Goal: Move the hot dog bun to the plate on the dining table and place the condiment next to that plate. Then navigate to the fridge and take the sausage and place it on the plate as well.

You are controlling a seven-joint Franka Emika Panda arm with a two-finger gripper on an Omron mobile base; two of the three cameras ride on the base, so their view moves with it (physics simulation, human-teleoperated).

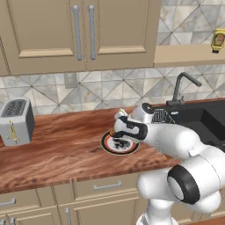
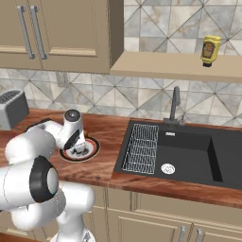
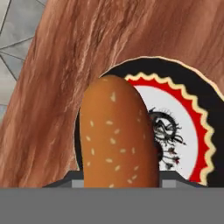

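A brown hot dog bun (image 3: pixel 116 135) with sesame seeds stands right in front of the hand camera, between the two fingertips of my gripper (image 3: pixel 120 181), which is shut on it. The bun covers the left part of a round plate (image 3: pixel 205 131) with a black rim, a red zigzag ring and a white centre. That plate (image 1: pixel 105 147) lies on the wooden counter, and my gripper (image 1: pixel 118 139) hangs low over it, pointing down. From the right side the gripper (image 2: pixel 78 149) hides much of the plate (image 2: pixel 94 150). A yellow condiment bottle (image 1: pixel 218 40) (image 2: pixel 210 50) stands on the shelf above the sink.
A silver toaster (image 1: pixel 16 121) (image 2: pixel 10 108) sits at the counter's left end. To the right of the plate a black sink (image 2: pixel 189 151) holds a wire rack (image 2: pixel 142 146), with a dark faucet (image 2: pixel 175 104) behind it. Wall cabinets (image 1: pixel 83 30) hang above.
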